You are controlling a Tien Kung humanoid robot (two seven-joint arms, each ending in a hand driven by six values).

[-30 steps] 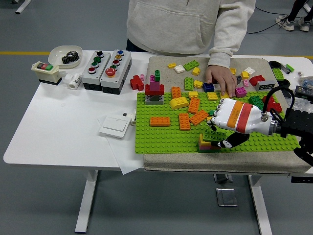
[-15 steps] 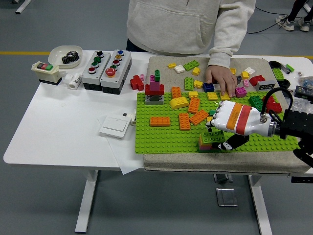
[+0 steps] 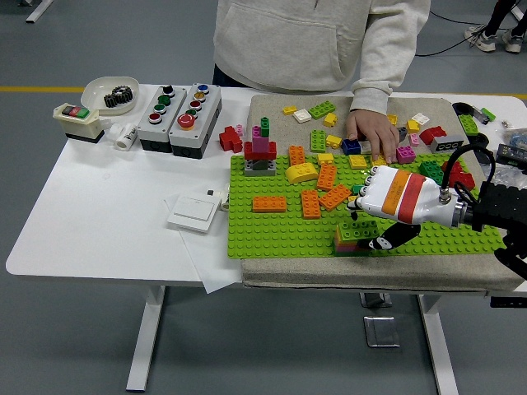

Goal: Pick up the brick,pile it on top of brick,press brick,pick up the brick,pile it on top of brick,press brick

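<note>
The robot's right hand [image 3: 380, 216] curls narrowly over the green brick [image 3: 360, 230] atop the small stack [image 3: 352, 240], apparently pressing it down onto the green baseplate [image 3: 272, 234]

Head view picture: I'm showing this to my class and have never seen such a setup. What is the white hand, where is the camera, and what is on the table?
There is only one view here. The camera sits high on a humanoid robot and looks down over a white table. The white hand with an orange and red band is the robot's right hand, on a black arm coming in from the right. Its fingers are bent down onto a green brick topping a small stack on the green baseplate. Whether they grip it or only press it is unclear. The left hand is out of view.

Loose orange bricks and a yellow one lie on the plate. Further left are two grey button boxes and a white switch.

A person in a grey sweatshirt stands at the far side, one hand resting among the loose bricks.
</note>
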